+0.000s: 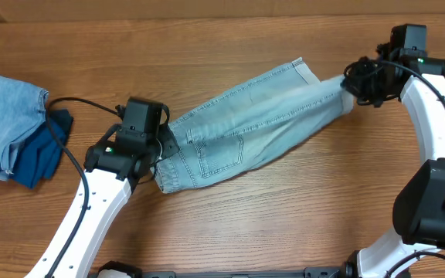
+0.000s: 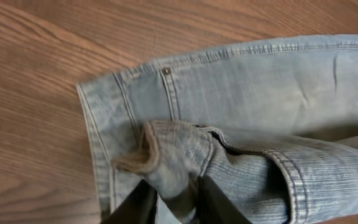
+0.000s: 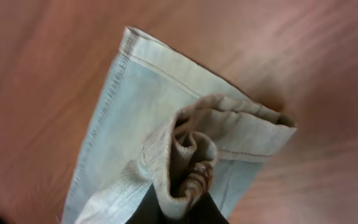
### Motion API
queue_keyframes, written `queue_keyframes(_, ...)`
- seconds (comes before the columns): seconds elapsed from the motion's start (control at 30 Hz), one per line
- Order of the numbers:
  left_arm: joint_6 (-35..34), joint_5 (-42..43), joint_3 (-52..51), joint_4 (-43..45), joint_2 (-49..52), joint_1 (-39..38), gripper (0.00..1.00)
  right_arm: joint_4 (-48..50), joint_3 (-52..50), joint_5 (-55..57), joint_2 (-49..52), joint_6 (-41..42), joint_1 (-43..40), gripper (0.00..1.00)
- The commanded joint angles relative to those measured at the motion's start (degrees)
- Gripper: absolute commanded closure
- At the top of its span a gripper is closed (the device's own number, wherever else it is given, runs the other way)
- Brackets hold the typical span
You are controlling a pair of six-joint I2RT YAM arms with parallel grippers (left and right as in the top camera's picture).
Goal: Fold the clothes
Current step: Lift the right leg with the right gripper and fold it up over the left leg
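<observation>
Now, at your far left a navy garment point(image 1: 41, 152) lies bunched against another pale denim piece point(image 1: 2, 123), well apart from both arms. Your left gripper point(image 1: 161, 150) sits at the waistband end of the denim shorts point(image 1: 246, 127), its fingers point(image 2: 135, 208) either side of a raised fold; whether they clamp it, you cannot tell. The shorts stretch diagonally across the table point(image 1: 246, 228). At the right, your right gripper point(image 1: 348, 94) pinches the bunched leg cuff tight.
</observation>
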Motion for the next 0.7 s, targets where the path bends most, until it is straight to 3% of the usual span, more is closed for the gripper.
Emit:
queue_keyframes(0.0, 2.34, -5.14, 1.51, 0.61, 1.73, 0.04, 0.72, 3.98, 1.77, 0.00, 2.32, 1.33, 2.03, 0.96)
queue_keyframes(0.13, 2.34, -6.08, 1.51, 0.76, 4.83, 0.09, 0.72, 8.72, 1.77, -0.02, 8.33, 1.55, 4.31, 0.96)
queue_keyframes(0.23, 2.32, -8.72, 1.51, 0.66, 6.69, 0.09, 0.66, 12.13, 1.77, 0.02, 10.54, 1.53, 5.22, 0.95)
queue_keyframes(0.27, 2.32, -8.98, 1.51, 0.81, 7.37, 0.11, 0.62, 13.70, 1.77, 0.00, 10.56, 1.53, 5.46, 0.88)
queue_keyframes(0.3, 2.32, -9.01, 1.51, 0.94, 7.93, 0.11, 0.60, 15.45, 1.79, -0.13, 10.56, 1.53, 5.62, 0.69)
queue_keyframes(0.33, 2.19, -9.49, 1.51, 1.07, 8.48, 0.11, 0.53, 17.18, 1.79, -0.96, 10.56, 1.49, 5.66, 0.53)
queue_keyframes(0.4, 1.68, -11.85, 1.51, 1.29, 9.05, 0.11, 0.36, 20.92, 1.79, -4.83, 10.56, 1.49, 5.64, 0.34)
queue_keyframes(0.43, 1.70, -13.27, 1.51, 1.66, 9.03, 0.11, 0.25, 22.82, 1.79, -7.32, 10.56, 1.18, 5.51, 0.29)
queue_keyframes(0.47, 1.70, -14.45, 1.51, 1.99, 9.03, 0.11, 0.22, 23.61, 1.79, -8.81, 10.56, 0.63, 5.35, 0.26)
queue_keyframes(0.67, 8.66, -16.31, 10.08, -1.66, 8.79, 0.70, 0.19, 12.28, 1.90, -8.96, 10.23, -3.91, 3.85, 0.26)
